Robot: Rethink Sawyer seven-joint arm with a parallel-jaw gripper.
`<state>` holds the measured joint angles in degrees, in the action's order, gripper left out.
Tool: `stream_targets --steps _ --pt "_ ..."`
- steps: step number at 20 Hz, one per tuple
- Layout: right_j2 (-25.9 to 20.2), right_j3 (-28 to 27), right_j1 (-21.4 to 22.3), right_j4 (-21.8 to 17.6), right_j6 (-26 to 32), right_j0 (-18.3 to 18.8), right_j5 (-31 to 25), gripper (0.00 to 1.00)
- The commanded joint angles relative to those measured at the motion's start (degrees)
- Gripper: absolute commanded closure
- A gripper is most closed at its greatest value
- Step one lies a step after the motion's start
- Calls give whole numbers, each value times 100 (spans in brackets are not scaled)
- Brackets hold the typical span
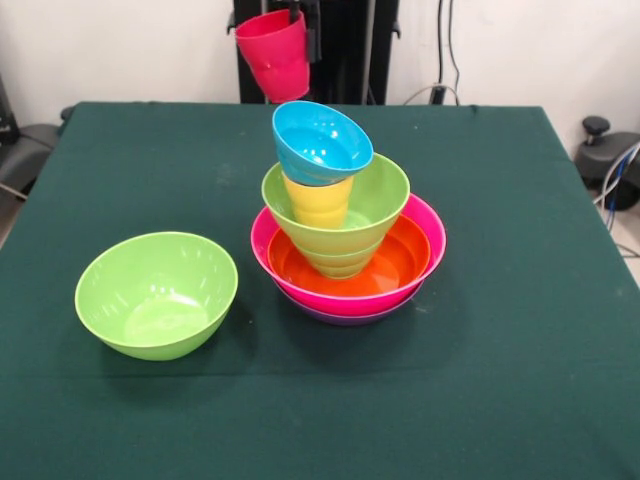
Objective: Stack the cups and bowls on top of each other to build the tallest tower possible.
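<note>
The tower stands mid-table: a purple bowl (345,317) lowest, then a hot pink bowl (432,240), an orange bowl (402,262) and a lime green bowl (385,195). A yellow cup (318,202) stands in the green bowl. A small sky blue bowl (322,142) rests tilted on the cup. My gripper (304,28) at the top edge is shut on the rim of the red cup (272,55), holding it tilted in the air behind and left of the tower top. A second large lime green bowl (156,294) sits alone at the front left. The orange cup is out of view.
The dark green table cloth (500,380) covers the table. The robot's black pedestal (345,60) stands behind the far edge. A dark chair (20,145) is at the left, and cables and a black stand (612,165) at the right.
</note>
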<state>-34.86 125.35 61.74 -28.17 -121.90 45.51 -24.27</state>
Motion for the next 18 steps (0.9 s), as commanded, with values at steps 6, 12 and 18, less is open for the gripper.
stream_targets --steps 6,12,18 --pt "-1026 667 1129 1424 913 805 -621 100" --pt "-1051 519 1189 1590 712 596 -795 100" --pt "-893 313 1143 1571 355 206 -922 100"
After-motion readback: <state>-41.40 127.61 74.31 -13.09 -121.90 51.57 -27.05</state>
